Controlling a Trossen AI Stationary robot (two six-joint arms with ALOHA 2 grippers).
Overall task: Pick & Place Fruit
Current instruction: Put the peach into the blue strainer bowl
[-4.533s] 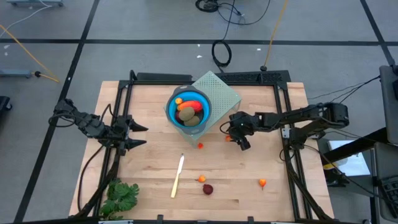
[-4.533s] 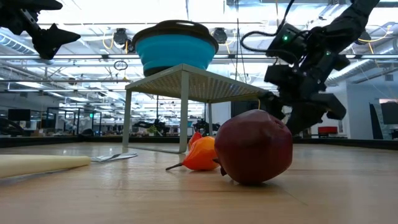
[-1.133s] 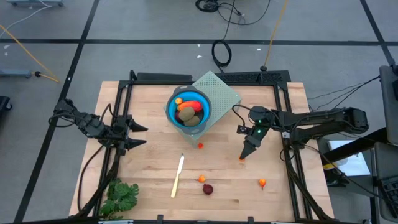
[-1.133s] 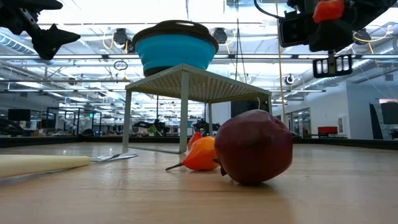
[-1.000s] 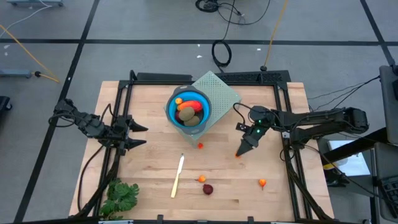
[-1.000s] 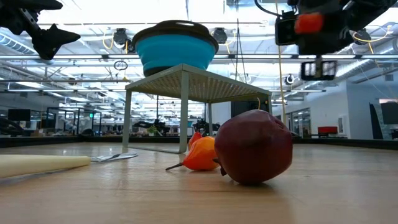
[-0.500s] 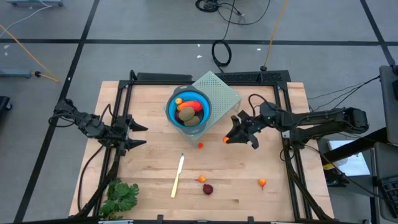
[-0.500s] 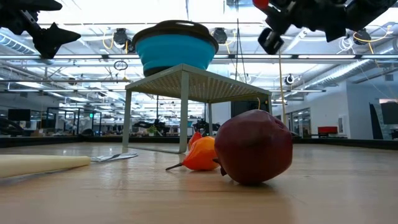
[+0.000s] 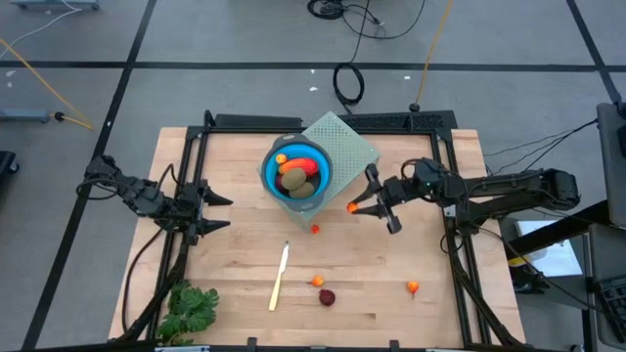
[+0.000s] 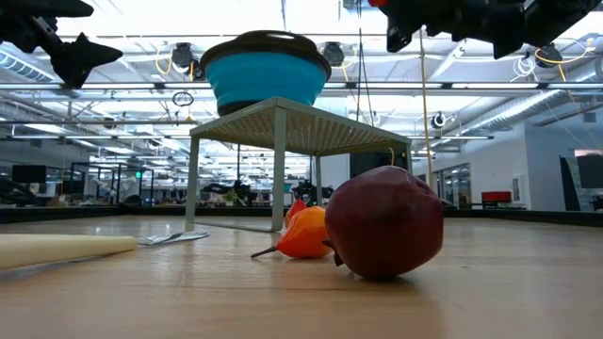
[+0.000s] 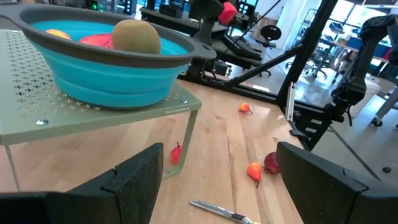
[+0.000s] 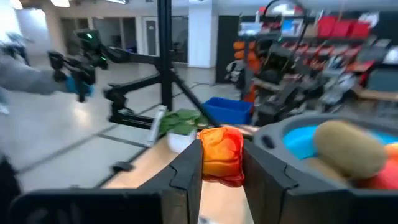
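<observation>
A blue bowl (image 9: 296, 173) stands on a pale green perforated stand (image 9: 344, 145) and holds a kiwi-like oval (image 11: 135, 36), an orange-red oblong and small orange bits. My right gripper (image 9: 354, 207) hovers just right of the bowl, shut on a small orange-red fruit piece (image 12: 221, 155). Loose fruit lies on the wood: a tiny red bit (image 9: 314, 230), an orange piece (image 9: 317, 282), a dark red ball (image 9: 327, 296) and another orange bit (image 9: 413, 286). My left gripper (image 9: 229, 213) waits open at the table's left, holding nothing. My right gripper pinches the small orange-red piece by its two sides (image 12: 205, 158) between the two fingers, at their free ends. The fingers lie about level and point from the table's right toward the bowl. The piece is lifted clear of the table, about level with the bowl's rim.
A knife with a cream handle (image 9: 280, 277) lies near the table's middle front. A leafy green bunch (image 9: 191, 308) sits at the front left corner. Black frame rails (image 9: 452, 225) run along both sides of the table. Bare wood lies between the stand and the loose fruit.
My right gripper, shut on the orange-red piece throughout, has gone a little way from the table's right middle toward the far left, nearer the bowl. It has tipped from pointing down to about level.
</observation>
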